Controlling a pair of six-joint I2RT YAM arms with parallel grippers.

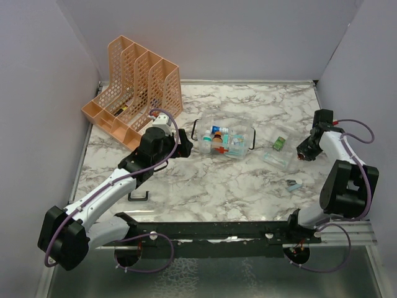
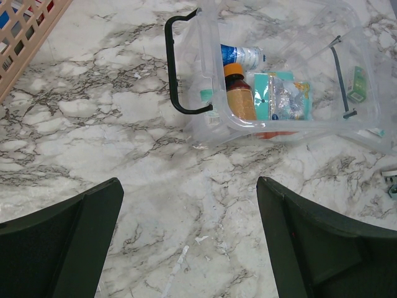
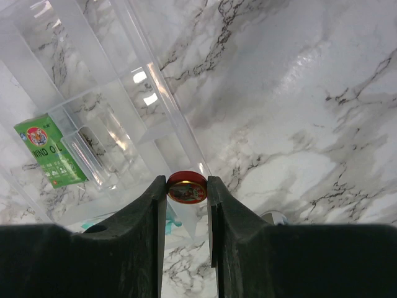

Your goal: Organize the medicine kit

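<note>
**A:** Status on the kit?

**B:** Partway, I'd say. The medicine kit [image 1: 224, 140] sits mid-counter, a clear rigid plastic box with a black wire handle. Already inside are a brown bottle [image 2: 239, 96] with an orange cap, a blue-and-white tube [image 2: 243, 54] and a teal packet [image 2: 282, 99].

**A:** Pincers?

**B:** My right pincer [image 3: 187, 184] is clamped on a small red tin [image 3: 187, 191], round, flat and glossy. It's at the kit's 3 o'clock, off the marble counter [image 1: 217, 192]. My left pincer [image 2: 189, 186] has its jaws wide apart with nothing between them, at the kit's 9 o'clock.

**A:** What's left?

**B:** The tin has to go in. A green carton [image 3: 49, 152] lies at 3 o'clock inside a clear plastic tray [image 3: 124, 93]. There's a small loose piece [image 1: 293, 184] at 4 o'clock, too small to identify. The orange mesh rack [image 1: 133, 81] is at 10 o'clock.
</note>
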